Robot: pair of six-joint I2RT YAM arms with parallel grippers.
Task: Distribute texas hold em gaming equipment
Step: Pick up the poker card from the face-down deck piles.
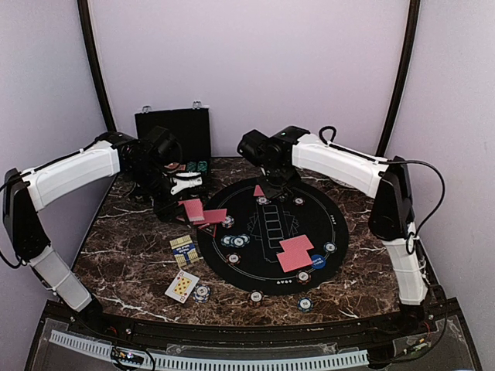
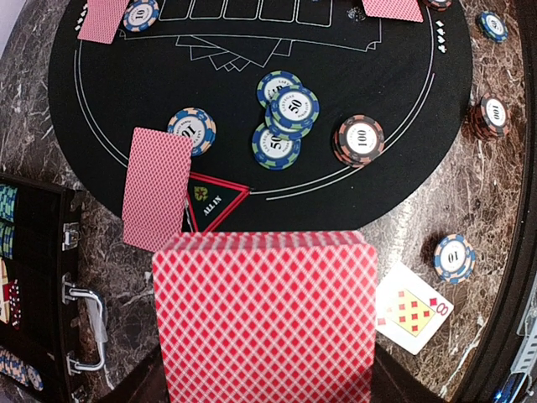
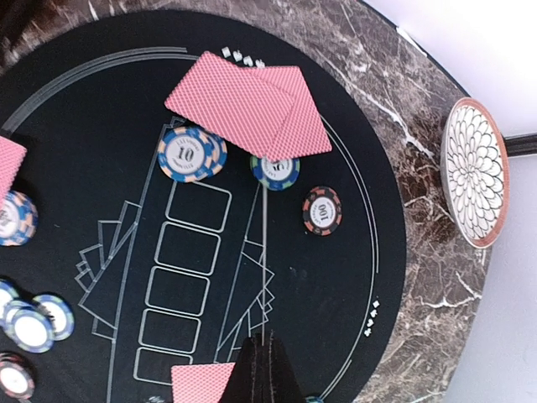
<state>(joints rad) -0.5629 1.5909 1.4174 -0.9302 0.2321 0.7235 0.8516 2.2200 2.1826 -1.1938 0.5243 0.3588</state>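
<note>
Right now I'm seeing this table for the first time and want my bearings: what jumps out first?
The red-backed deck in the left pincer fills the bottom of the left wrist view. A round black mat covers the middle of the marble table, strewn with chips and face-down cards. A face-up card lies on the marble beside the mat.
</note>
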